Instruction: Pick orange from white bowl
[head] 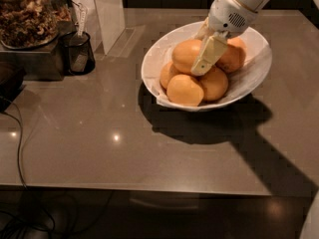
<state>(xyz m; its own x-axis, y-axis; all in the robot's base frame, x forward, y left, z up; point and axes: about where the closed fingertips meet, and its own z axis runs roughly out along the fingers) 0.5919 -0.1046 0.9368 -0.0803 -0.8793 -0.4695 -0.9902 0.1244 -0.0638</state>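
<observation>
The white bowl (pixel 254 76) stands on the grey table, right of centre, lined with white paper. It holds several yellow-orange oranges. The largest orange (pixel 185 54) lies on top at the left of the pile. My gripper (pixel 205 59) reaches down from the upper right into the bowl. It rests against the right side of that top orange, between it and the orange (pixel 233 56) behind. The white wrist (pixel 230 14) is right above the pile. Two more oranges (pixel 184 89) lie at the front of the bowl.
A small black mesh cup (pixel 77 54) stands at the left next to a glass container of dried snacks (pixel 27 14). A white box (pixel 107 9) stands at the back. A black cable (pixel 20 143) runs down the left side. The table's front edge (pixel 149 188) is near.
</observation>
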